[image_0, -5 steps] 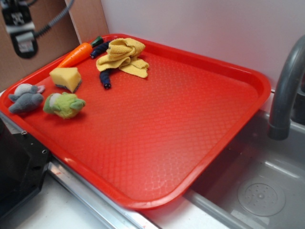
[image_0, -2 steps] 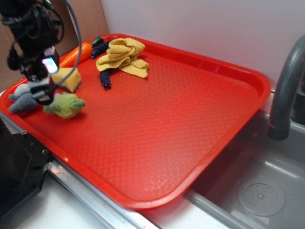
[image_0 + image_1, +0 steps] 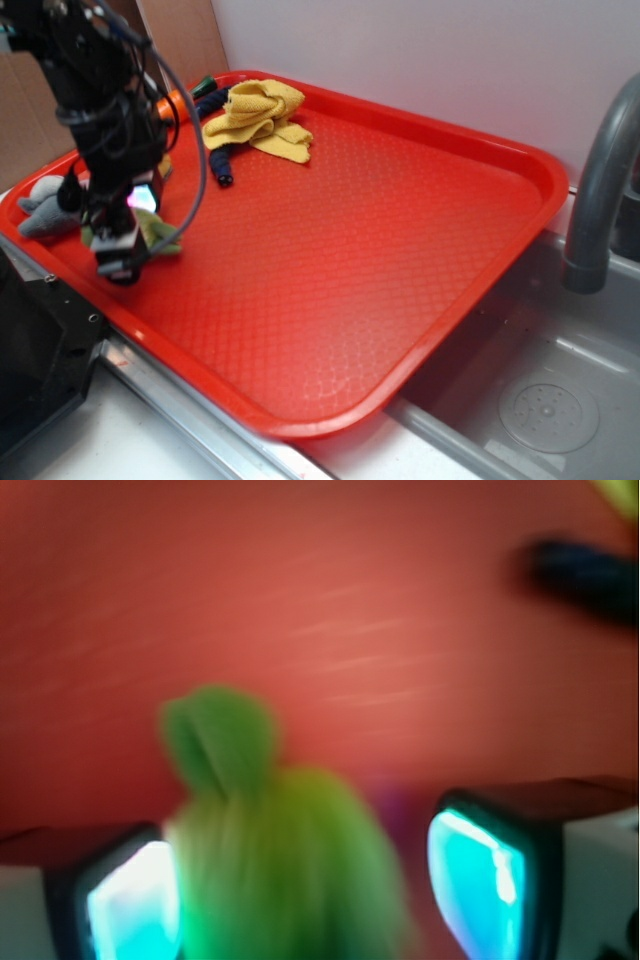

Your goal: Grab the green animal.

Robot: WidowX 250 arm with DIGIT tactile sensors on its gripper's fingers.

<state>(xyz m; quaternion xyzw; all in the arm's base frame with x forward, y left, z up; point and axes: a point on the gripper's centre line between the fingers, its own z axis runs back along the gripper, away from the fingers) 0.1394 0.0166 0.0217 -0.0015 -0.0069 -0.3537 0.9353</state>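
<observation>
The green animal point(image 3: 161, 233) lies near the left front edge of the red tray point(image 3: 540, 165), mostly hidden behind the arm in the exterior view. My gripper point(image 3: 122, 248) is lowered over it and stands open. In the blurred wrist view the green animal point(image 3: 285, 855) fills the space between the fingers. It sits close against the left pad point(image 3: 125, 905), while a gap of red tray separates it from the right pad point(image 3: 478, 875).
A grey plush animal point(image 3: 38, 200) lies just left of the gripper. A yellow sponge point(image 3: 161, 166) and a carrot point(image 3: 172, 100) are partly hidden behind the arm. A yellow cloth point(image 3: 260, 115) and a dark blue toy point(image 3: 222, 165) lie at the tray's back. A faucet point(image 3: 600, 180) and a sink point(image 3: 540, 400) are at the right.
The arm has come down from the upper left to the tray. The gripper now straddles the green animal, which has stayed in place.
</observation>
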